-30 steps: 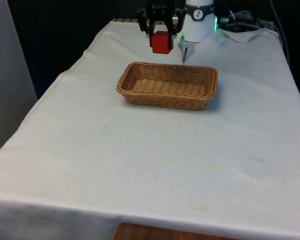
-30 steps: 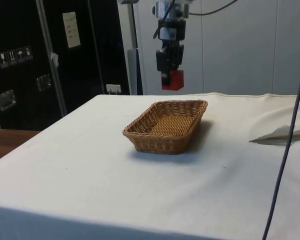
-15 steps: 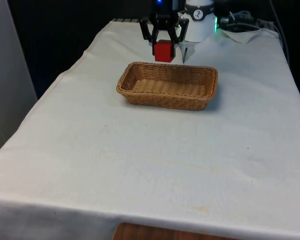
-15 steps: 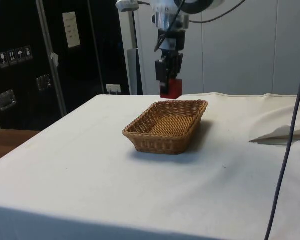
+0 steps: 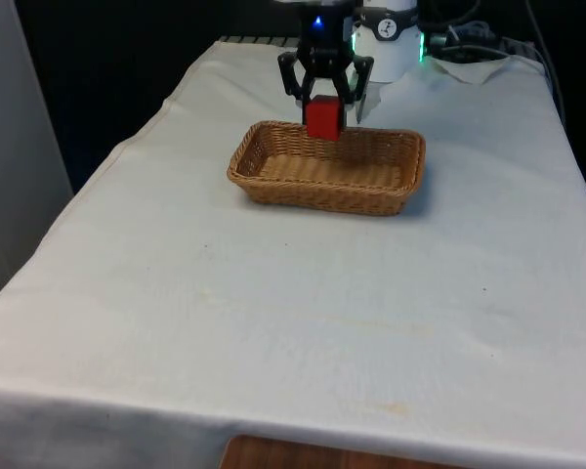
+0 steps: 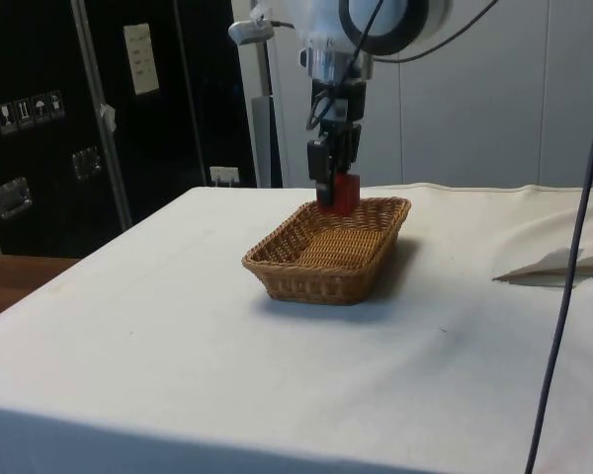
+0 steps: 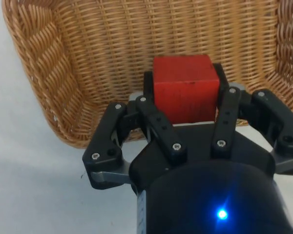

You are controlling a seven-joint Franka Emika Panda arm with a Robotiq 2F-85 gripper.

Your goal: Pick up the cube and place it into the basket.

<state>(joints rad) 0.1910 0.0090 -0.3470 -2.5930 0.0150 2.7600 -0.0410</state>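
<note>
A red cube (image 5: 324, 116) hangs in my black gripper (image 5: 324, 109), which is shut on it. Below it stands an oblong wicker basket (image 5: 273, 186) on the white cloth, and the cube sits just above the basket's far rim, about midway along its length. From the side, the cube (image 6: 343, 194) is about level with the basket's (image 6: 306, 281) far edge, still held by the gripper (image 6: 338, 188). In the wrist view the cube (image 7: 185, 87) sits between the fingers (image 7: 158, 124) over the woven floor of the basket (image 7: 49, 83).
A crumpled white paper (image 5: 474, 66) lies at the table's far end, at the front view's right. A dark cable (image 6: 563, 296) hangs down across the side view near the table's edge. The cloth before the basket is bare.
The gripper has come down and towards the basket with the cube, from well above and behind the far rim to just over it. The basket has not moved.
</note>
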